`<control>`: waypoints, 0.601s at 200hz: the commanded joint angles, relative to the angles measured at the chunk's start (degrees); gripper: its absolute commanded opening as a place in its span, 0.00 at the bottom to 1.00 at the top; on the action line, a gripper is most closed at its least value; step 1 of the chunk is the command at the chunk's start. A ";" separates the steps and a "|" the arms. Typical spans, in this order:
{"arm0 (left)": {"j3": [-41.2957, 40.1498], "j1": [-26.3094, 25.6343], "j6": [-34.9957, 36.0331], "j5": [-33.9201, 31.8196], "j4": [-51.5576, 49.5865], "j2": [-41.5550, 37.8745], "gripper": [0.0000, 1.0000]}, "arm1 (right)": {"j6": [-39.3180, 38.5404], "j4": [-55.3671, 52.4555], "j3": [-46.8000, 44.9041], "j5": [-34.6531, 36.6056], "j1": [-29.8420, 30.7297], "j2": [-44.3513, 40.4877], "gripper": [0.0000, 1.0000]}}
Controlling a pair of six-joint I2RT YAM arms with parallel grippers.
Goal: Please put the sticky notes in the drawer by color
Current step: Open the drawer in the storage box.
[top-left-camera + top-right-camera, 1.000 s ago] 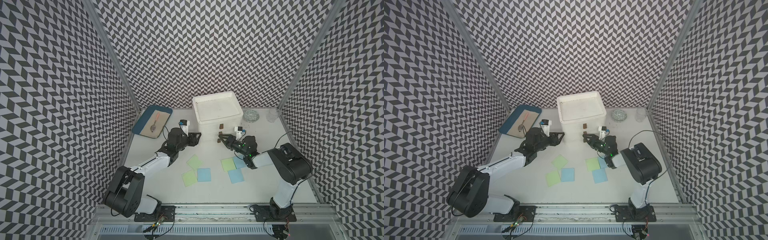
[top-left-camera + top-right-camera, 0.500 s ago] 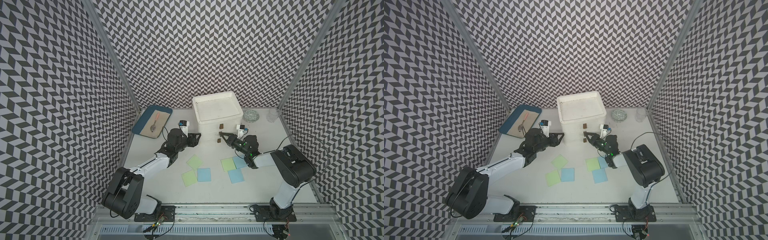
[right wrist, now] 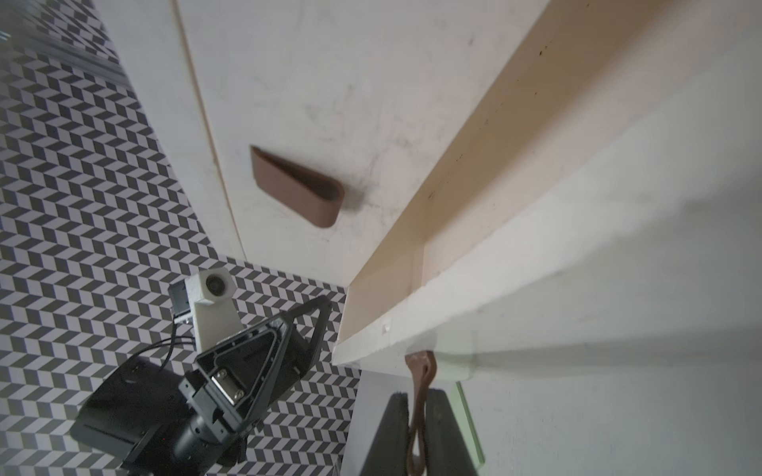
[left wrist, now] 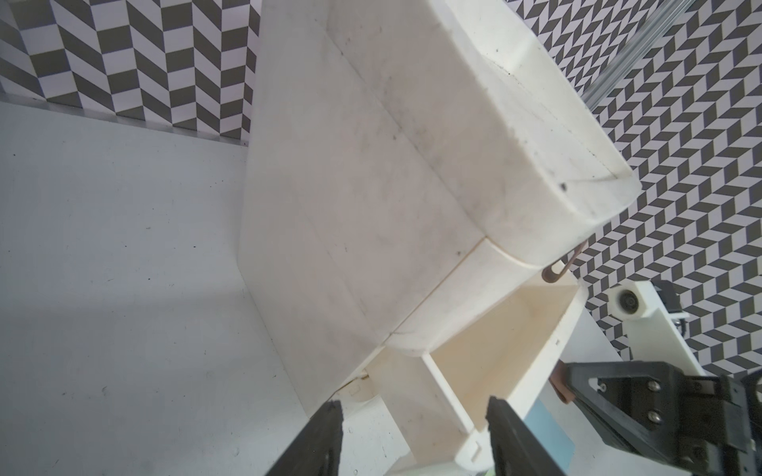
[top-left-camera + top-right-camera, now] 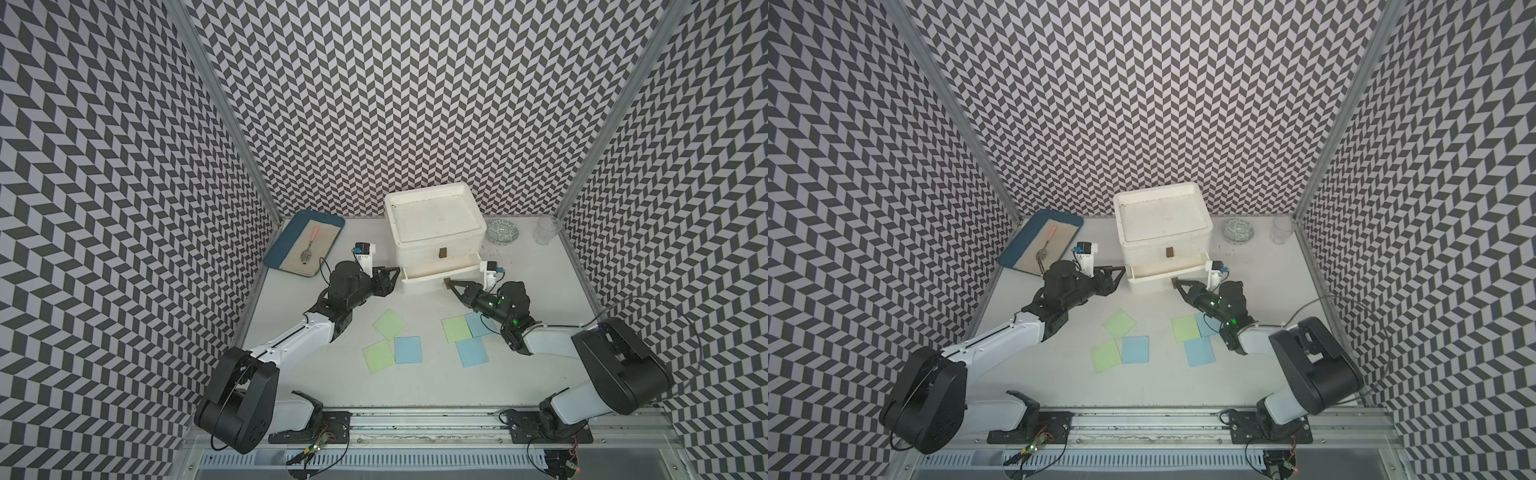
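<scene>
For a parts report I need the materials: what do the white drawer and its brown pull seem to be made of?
Drawer: probably moulded plastic, matte white outside and cream inside, with rounded edges and dark specks. Pull: a thin brown strap bent into a loop; perhaps leather or rubber, the look leaves it open.

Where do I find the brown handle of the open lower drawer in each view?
Top view: lower handle at the open drawer front.
Top view: same spot.
Left wrist: lower handle beside the drawer's front wall.
Right wrist: lower handle clamped between the jaws.
Shared landmark: upper handle.
</scene>
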 commanded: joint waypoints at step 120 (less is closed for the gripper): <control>-0.95 -0.25 -0.10 -0.02 2.36 -1.77 0.59 | -5.94 -26.31 -4.92 3.58 6.06 -25.16 0.14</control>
